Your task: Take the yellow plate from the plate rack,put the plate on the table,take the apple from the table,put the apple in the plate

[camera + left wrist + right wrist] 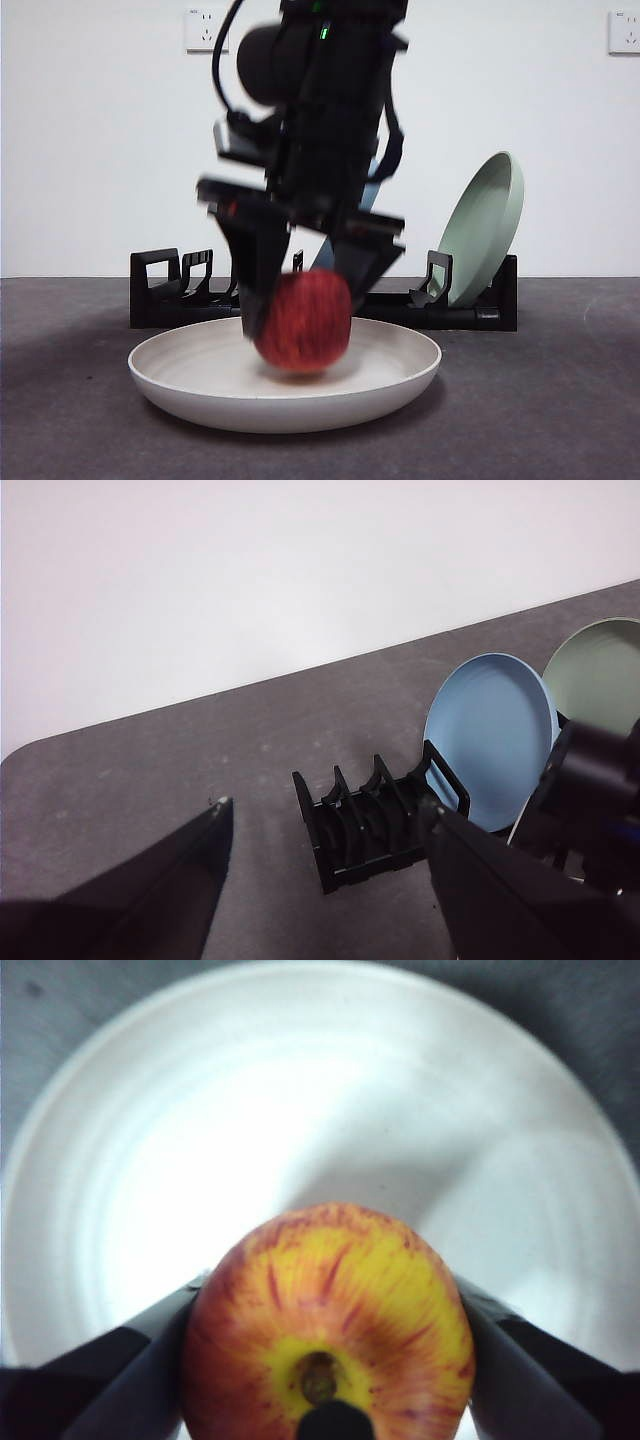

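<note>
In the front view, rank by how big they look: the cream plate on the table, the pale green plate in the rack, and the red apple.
1. Wide, shallow cream plate, nearest the camera, which may flatter it.
2. Pale green round plate, leaning in the black slotted rack farther back.
3. Deep red apple, held over the cream plate by the right gripper.

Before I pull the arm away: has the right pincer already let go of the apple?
No, the right pincer is shut on the apple, a jaw pressed to each side, above the yellow plate.
</note>
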{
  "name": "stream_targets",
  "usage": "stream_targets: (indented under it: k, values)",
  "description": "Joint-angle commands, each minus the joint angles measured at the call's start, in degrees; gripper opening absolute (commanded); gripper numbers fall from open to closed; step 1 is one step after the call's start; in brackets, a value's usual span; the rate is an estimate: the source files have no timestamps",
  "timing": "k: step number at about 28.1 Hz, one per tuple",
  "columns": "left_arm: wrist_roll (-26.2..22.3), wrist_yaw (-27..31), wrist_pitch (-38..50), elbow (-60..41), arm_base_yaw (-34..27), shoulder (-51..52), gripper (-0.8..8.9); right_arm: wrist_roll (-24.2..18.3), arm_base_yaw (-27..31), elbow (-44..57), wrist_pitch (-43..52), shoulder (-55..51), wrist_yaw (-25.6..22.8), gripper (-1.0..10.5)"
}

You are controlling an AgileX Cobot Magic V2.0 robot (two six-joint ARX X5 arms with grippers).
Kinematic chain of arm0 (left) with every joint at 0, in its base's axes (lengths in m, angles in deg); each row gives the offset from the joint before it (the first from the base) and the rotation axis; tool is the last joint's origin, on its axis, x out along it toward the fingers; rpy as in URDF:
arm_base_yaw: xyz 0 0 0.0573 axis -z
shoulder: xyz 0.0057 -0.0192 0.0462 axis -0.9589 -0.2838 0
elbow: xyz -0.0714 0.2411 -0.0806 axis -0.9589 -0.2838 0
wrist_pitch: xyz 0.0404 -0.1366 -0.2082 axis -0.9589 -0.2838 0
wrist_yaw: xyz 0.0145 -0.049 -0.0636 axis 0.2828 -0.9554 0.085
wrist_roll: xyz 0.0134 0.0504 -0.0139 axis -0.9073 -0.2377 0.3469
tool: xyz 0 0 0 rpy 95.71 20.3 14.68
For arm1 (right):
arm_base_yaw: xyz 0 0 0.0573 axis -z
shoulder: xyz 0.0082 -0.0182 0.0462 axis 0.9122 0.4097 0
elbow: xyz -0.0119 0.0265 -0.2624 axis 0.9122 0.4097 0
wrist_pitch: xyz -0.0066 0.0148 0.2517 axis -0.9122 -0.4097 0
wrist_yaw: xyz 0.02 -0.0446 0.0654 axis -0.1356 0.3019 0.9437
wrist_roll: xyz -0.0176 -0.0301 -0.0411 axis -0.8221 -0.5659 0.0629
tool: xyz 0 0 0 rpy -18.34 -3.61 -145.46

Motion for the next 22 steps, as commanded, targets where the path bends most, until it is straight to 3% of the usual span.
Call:
stream_targets:
  k: [1,7,13,15,22]
  values:
    - [-0.5,0.3,-0.1,-0.2,-0.2,0.0,3.14,0.4,-0.2,0.3,0.0,1.0,-0.2,-0.1]
    - [-0.5,0.3,-0.4,-0.2,-0.2,0.0,3.14,0.3,-0.4,0.3,-0.3,1.0,-0.1,0.5]
    - [-0.5,0.3,-1.4,-0.2,-0.2,-0.3,3.14,0.3,-0.8,0.3,-0.5,1.0,-0.2,4.5]
    - [-0.5,0.3,-1.4,-0.2,-0.2,-0.6,3.14,0.3,-0.9,0.3,-0.5,1.0,-0.2,5.3]
    - [-0.5,0.3,-1.4,-0.2,-0.2,-1.6,3.14,0.4,-1.0,0.3,-0.7,0.7,-0.1,5.4]
